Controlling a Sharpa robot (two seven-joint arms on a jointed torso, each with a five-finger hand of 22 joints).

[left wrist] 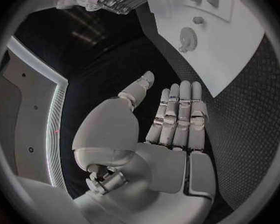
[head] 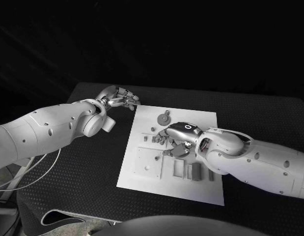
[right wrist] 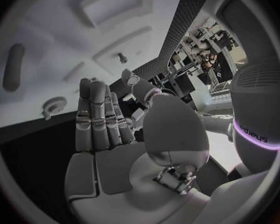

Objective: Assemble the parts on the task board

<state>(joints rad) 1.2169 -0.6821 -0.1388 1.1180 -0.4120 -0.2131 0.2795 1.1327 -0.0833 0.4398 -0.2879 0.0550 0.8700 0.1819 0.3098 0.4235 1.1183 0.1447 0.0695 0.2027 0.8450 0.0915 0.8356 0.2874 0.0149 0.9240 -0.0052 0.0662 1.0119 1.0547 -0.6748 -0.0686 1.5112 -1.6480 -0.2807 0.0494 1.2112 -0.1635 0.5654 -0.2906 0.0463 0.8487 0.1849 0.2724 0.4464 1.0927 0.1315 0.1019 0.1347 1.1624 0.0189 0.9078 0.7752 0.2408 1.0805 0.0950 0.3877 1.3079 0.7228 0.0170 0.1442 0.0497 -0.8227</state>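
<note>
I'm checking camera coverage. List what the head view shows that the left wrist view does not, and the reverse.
Head view, not the left wrist view: the near end of the task board, with a row of rectangular parts on it.
Left wrist view, not the head view: the palm of the left hand, bare, fingers straight and side by side.
Both: the left hand beside the board's far corner, the right hand over the board, and the round part near the board's far end.
</note>
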